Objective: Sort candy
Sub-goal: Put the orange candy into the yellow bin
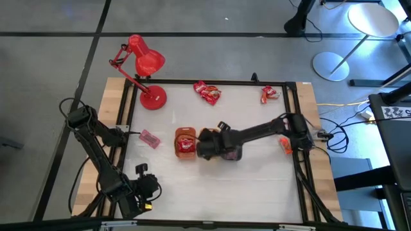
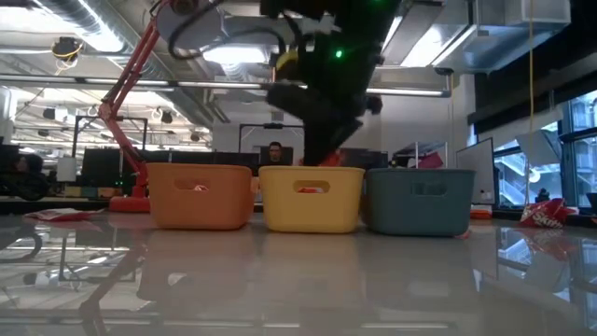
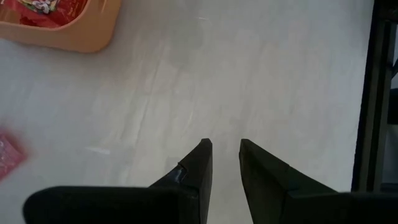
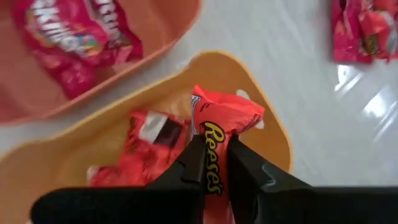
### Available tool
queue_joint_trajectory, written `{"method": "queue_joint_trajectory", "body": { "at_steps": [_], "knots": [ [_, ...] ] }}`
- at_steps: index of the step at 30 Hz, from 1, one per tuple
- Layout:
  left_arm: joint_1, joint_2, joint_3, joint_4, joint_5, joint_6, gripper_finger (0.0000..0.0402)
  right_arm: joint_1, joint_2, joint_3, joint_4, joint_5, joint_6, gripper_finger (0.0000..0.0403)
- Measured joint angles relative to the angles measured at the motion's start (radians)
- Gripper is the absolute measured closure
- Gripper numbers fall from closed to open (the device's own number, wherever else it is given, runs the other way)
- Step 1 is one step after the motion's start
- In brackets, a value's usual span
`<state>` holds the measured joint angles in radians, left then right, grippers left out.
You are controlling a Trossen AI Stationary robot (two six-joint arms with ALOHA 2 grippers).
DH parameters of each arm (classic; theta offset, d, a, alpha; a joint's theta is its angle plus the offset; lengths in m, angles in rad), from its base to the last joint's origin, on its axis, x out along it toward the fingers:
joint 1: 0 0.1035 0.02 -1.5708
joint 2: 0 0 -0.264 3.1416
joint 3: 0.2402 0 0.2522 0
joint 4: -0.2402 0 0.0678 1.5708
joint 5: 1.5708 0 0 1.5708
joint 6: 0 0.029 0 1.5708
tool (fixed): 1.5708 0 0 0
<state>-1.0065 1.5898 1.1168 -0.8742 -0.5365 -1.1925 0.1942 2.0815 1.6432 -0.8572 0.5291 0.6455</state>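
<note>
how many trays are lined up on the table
3, in a row mid-table in the low view: the orange tray nearest the red lamp, the yellow tray in the middle under the right gripper, the grey tray at the far end.

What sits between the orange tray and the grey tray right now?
The yellow tray, seen in the low view between the orange tray and grey tray; the right gripper holds an orange candy over it.

lamp (image 1: 144, 64): red, table's far-left corner; trays (image 2: 312, 198): orange, yellow, grey, abreast; person (image 2: 274, 152): possibly seated
</note>
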Motion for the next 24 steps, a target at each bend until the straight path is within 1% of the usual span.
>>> {"method": "queue_joint_trajectory", "body": {
  "at_steps": [4,9,12,15,21,24],
  "knots": [
    [0.0,0.0,0.0,0.0,0.0,-0.001,0.0329,-0.047,0.0,-0.042,0.05,-0.048,-0.007,0.0361],
    [0.0,0.0,0.0,0.0,0.0,-0.001,0.0329,-0.067,0.001,-0.061,0.078,-0.087,-0.021,0.0361],
    [0.0,0.0,0.0,-0.001,0.0,-0.001,0.0329,-0.064,0.001,-0.062,0.086,-0.076,-0.021,0.0352],
    [0.0,0.0,0.0,0.0,0.0,-0.001,0.0329,-0.064,0.001,-0.062,0.082,-0.072,0.001,0.0326],
    [0.0,0.0,0.0,0.0,0.0,-0.004,0.0329,-0.064,0.001,-0.062,0.082,-0.069,0.006,0.0262],
    [0.0,0.0,0.0,0.0,0.0,-0.004,0.0329,-0.064,0.001,-0.059,0.076,-0.07,0.007,0.0238]
  ]
}}
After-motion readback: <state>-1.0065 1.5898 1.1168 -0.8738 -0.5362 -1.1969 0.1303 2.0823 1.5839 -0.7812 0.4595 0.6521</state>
